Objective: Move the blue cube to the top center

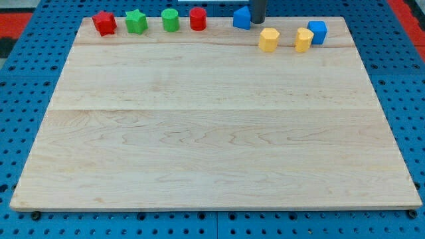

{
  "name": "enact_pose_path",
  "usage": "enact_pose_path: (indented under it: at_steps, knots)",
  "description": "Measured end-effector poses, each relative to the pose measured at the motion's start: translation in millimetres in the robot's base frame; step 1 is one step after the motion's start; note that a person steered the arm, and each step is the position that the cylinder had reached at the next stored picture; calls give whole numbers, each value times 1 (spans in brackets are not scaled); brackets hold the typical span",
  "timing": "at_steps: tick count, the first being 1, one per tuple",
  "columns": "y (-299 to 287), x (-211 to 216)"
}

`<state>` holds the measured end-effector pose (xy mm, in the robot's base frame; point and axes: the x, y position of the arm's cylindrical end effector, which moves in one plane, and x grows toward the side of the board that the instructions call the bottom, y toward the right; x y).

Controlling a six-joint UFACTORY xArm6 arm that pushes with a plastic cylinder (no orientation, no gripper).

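A blue block sits at the top edge of the wooden board, a little right of centre; its exact shape is unclear. My tip is down on the board right against that block's right side. A blue cube sits further right near the top edge, touching a yellow block on its left. My tip is well to the left of this cube and apart from it.
Along the top edge from the left stand a red star, a green star, a green cylinder and a red cylinder. Another yellow block lies just below and right of my tip. A blue pegboard surrounds the board.
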<state>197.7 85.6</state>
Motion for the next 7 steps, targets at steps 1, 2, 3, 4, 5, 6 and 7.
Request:
enact_pose_path:
  at_steps: [1,2,3,4,5,6,7]
  knots:
    - [-12,0]
    - [-12,0]
    - [-12,0]
    - [-22,0]
    - [-43,0]
    - [-39,0]
    - [-2,0]
